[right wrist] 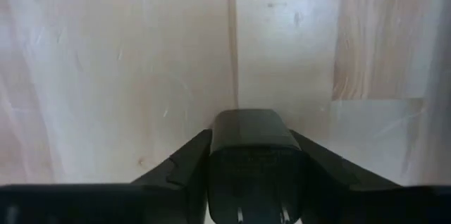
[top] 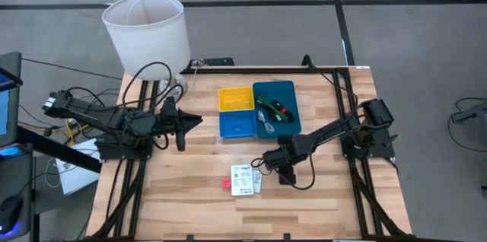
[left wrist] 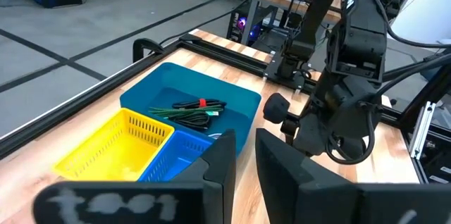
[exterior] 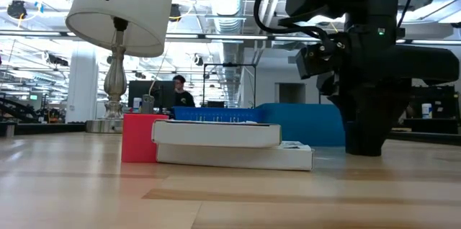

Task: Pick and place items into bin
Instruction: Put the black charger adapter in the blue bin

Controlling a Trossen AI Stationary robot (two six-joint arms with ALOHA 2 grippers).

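Nearest the front edge of the table (top: 319, 211), two white packets (top: 245, 180) lie stacked or overlapping, with a small red block (top: 226, 183) just beside them — in the low view the block stands against the end of the pair. These look like the items not yet put away.

Just beside the packets, on the side toward the right arm's base, the right tool (top: 268, 163) is down at the table. In its own wrist view the fingers are pressed around a dark rectangular piece (right wrist: 255, 155) over bare wood, so I'd judge it is pinching one of the black items and has it in hand for the next trip.

Farther back sits the bin set: the yellow tray (top: 235, 98) and the blue tray (top: 237, 125) both look empty, while the larger teal tray (top: 275, 106) already holds a small tangle — a coiled black cable, thin green sticks, a red bit and a thin cable, as far as I can make out.

The left tool (top: 192, 122) waits off to that side of the trays, above the table, its fingers a narrow gap apart and holding nothing. Behind it, at the far corner, stands a white lampshade (top: 146, 30).

By my reckoning the job is past halfway: several pieces are binned, one is held, and the packets and red block are left.
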